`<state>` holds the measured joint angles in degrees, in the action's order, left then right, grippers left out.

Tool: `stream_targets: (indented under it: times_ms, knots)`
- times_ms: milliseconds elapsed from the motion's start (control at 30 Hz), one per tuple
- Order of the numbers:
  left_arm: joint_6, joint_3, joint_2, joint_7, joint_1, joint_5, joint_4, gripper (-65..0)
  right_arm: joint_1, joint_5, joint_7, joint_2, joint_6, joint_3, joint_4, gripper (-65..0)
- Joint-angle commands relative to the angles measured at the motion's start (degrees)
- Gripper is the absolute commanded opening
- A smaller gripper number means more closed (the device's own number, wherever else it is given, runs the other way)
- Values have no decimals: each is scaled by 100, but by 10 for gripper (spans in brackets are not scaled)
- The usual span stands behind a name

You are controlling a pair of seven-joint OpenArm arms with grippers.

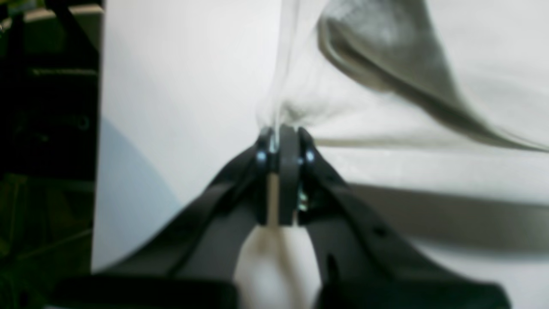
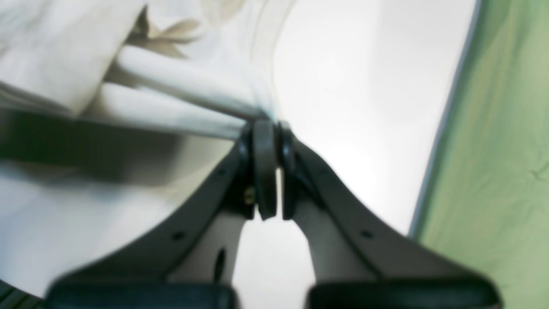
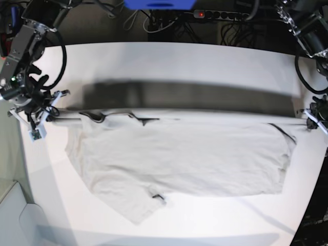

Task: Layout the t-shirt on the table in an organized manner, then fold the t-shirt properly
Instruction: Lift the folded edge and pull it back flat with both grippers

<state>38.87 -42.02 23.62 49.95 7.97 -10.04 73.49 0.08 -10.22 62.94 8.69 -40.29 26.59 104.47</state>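
The light grey-beige t-shirt (image 3: 179, 154) is stretched wide across the white table (image 3: 179, 61), its upper edge pulled taut between both grippers. At the left of the base view my right gripper (image 3: 43, 117) is shut on one end of that edge. The right wrist view shows its jaws (image 2: 268, 124) pinching a bunched fold of the t-shirt (image 2: 171, 98). My left gripper (image 3: 313, 119) at the right side is shut on the other end. In the left wrist view its jaws (image 1: 281, 131) clamp the cloth (image 1: 386, 51). A sleeve droops toward the table's front.
A long dark shadow band (image 3: 184, 95) lies on the table behind the shirt. A power strip and cables (image 3: 220, 15) run along the back edge. The table's edge (image 2: 441, 128) meets a green surface (image 2: 493, 171) beside my right gripper. Dark clutter (image 1: 47, 107) sits beyond the table's edge near my left gripper.
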Motion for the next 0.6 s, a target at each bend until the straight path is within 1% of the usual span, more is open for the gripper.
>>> stream_targets:
  times_ms: [0,100,200,267,367,567]
  knots:
    - [-50,-40,166,-94,227,15,48,-647,199,50,-127,103,29,0,81,-650]
    - [-50,-31,175,-86,518,50,-145,-647,603,50,-65,59,29,-17,-25,-650]
    - [-50,-22,236,-86,720,68,-356,-647,981,50,278,103,29,-193,-315,-650]
    - [-50,-22,280,-86,773,68,-453,-647,1060,50,304,111,29,-202,-455,-650]
    - [-50,127,333,-86,773,33,-479,-647,1017,50,304,191,29,-202,-482,-650]
    - [-50,92,315,-94,623,24,-461,-647,621,42,287,199,29,-175,-455,-650]
